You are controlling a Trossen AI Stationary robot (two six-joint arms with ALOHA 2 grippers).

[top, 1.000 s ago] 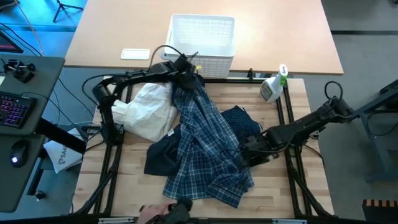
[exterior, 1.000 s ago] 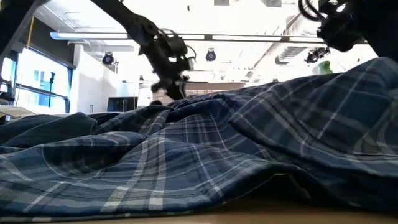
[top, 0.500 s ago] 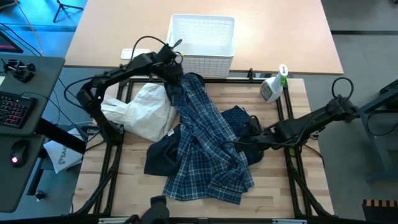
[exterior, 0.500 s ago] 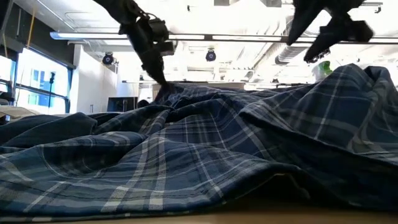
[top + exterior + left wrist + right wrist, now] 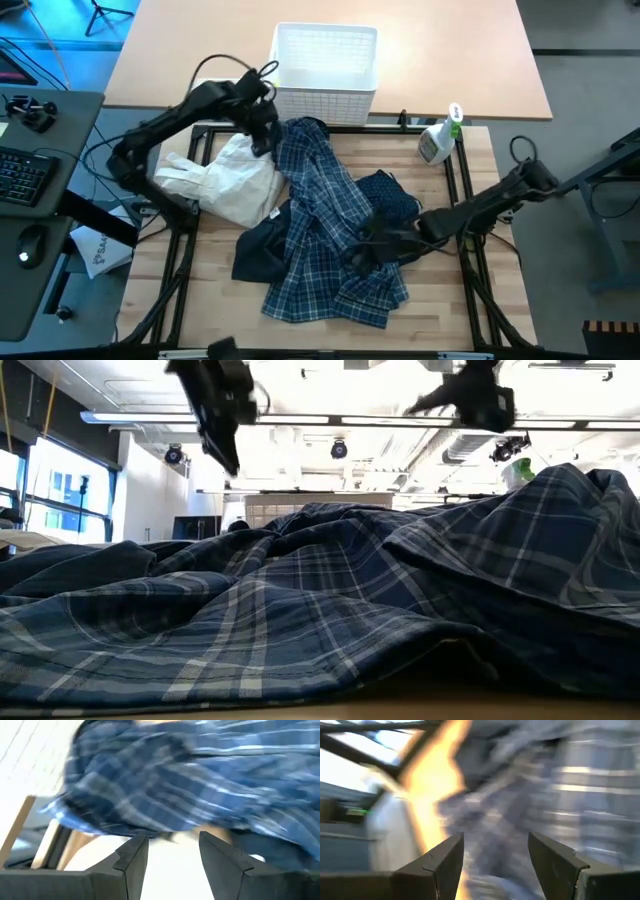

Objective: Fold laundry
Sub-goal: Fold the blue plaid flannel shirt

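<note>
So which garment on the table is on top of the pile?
The blue-and-white plaid shirt. It drapes over the navy dotted shirt and the dark piece; the white garment lies beside it.

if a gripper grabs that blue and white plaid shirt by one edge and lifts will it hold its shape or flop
The blue-and-white plaid cloth shirt lies rumpled in soft folds, so it will probably droop and trail. It overlaps the dark navy garment, which might drag along. It looks thin, likely light.
</note>
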